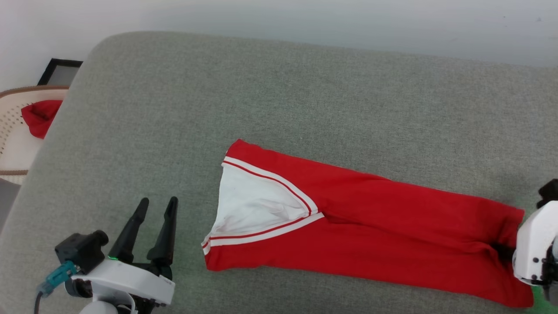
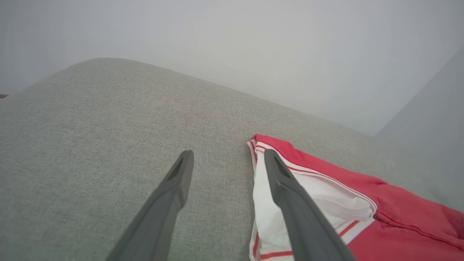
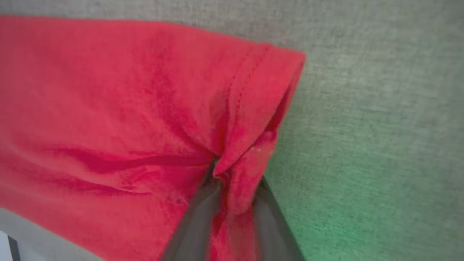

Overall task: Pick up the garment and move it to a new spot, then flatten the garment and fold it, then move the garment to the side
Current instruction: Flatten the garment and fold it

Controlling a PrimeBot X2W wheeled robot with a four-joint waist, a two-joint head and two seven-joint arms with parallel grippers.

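Note:
The garment [image 1: 370, 209] lies folded into a long red strip on the grey cushion [image 1: 261, 87]. A white sleeve with red-striped trim [image 1: 257, 205] shows at its left end. My left gripper [image 1: 158, 200] stands open over bare cushion just left of that sleeve. In the left wrist view the garment [image 2: 398, 210] lies behind and to the right of the open left gripper [image 2: 228, 154]. My right gripper [image 3: 235, 177] is shut on the bunched hem at the right end of the garment [image 3: 108, 108]. In the head view its white wrist [image 1: 534, 248] sits at that end.
A pale perforated basket [image 1: 13, 144] holding a small plain red cloth [image 1: 39, 115] stands off the cushion's left edge, with a black frame [image 1: 59, 72] behind it. Bare cushion stretches beyond and left of the garment. A pale wall runs along the back.

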